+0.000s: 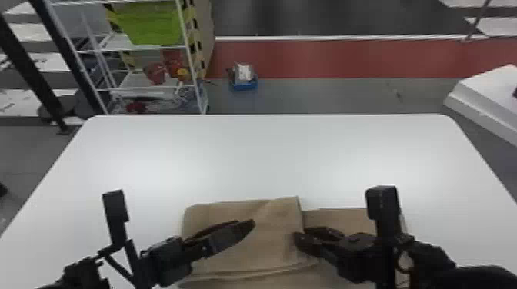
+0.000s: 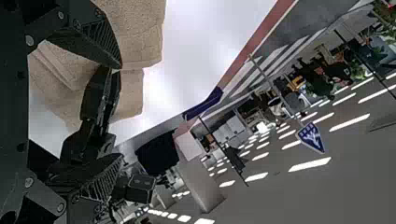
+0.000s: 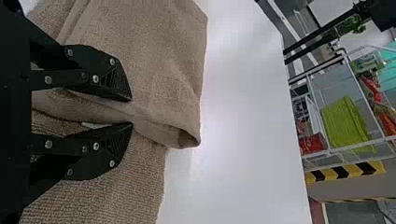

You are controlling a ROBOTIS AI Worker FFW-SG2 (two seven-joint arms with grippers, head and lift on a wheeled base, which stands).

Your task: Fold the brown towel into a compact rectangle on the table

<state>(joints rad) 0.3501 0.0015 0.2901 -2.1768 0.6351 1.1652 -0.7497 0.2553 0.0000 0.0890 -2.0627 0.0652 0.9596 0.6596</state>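
Beyond the work area, a red strip of floor (image 1: pixel 346 57) crosses the room from side to side. The broad white desk (image 1: pixel 269 153), its far corners rounded, occupies the foreground. Behind its far edge, toward the robot's left, stands a white wire rack (image 1: pixel 194 77), over which a green cloth (image 1: pixel 154 25) is draped.

The brown towel (image 1: pixel 246 246), partly folded, lies at the near side of the desk, about midway across. Its left portion forms a layered panel; the free edge of this upper layer runs from the far side toward the robot and overlies the single-looking right portion (image 1: pixel 338 217), extending slightly farther back than it. A crease crosses the near part of the panel.

The left gripper (image 1: pixel 245 223) is positioned over the panel, its fingers spread well apart, as the left wrist view shows; I cannot tell whether they touch the cloth. The right gripper (image 1: pixel 301 235) is at the panel's free edge, its fingers slightly parted, one to each side of the folded edge (image 3: pixel 112 112).
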